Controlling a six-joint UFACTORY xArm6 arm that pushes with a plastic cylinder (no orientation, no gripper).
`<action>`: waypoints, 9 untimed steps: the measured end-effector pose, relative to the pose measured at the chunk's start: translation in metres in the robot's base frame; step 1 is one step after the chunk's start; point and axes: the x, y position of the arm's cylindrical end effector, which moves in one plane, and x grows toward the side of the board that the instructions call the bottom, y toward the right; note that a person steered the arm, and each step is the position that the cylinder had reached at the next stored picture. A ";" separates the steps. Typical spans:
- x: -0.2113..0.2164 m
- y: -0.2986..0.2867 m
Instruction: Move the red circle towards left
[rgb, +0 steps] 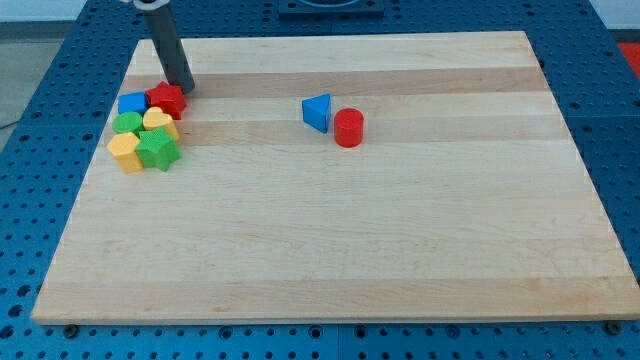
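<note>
My tip (186, 88) rests bare, touching nothing but perhaps the red star (167, 99) just below-left. The red circle (348, 128) sits far right of it, unpushed, blue triangle (317, 112) blocking its left

rod (165, 45): top cut off | green circle (127, 123): partly hidden

text: none legible | labels: none | numbers: none

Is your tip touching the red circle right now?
No. My tip sits at the view's upper left beside the cluster's red block, far from the red circle by the blue triangle.
</note>
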 end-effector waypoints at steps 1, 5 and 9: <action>0.019 0.000; 0.005 0.194; 0.063 0.253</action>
